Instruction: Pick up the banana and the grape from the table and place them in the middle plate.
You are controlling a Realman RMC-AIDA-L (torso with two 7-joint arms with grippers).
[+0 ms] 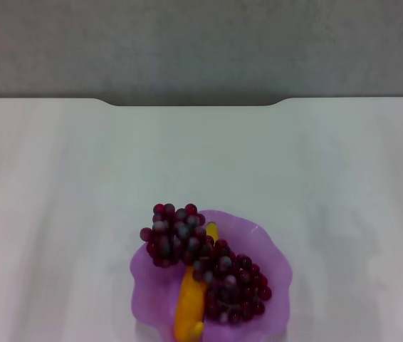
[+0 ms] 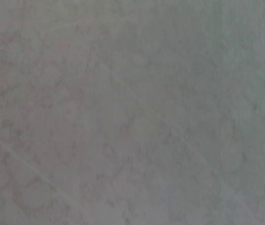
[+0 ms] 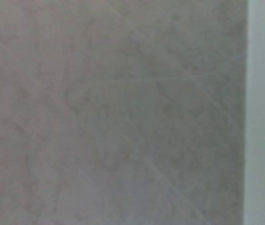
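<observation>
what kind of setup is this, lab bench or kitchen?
Likely a lab test bench: a bare white table with a notched far edge, a plain grey wall behind, and one purple plate holding a banana and grapes.

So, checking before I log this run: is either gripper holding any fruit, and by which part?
Nothing is held. The banana and the grape both lie in the middle plate; neither gripper is in view.

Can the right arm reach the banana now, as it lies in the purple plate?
Probably not cleanly. The banana lies in the middle plate with the grape draped across it, so only its near part is bare. No gripper shows in the head view, so the right arm's position cannot be judged.
</observation>
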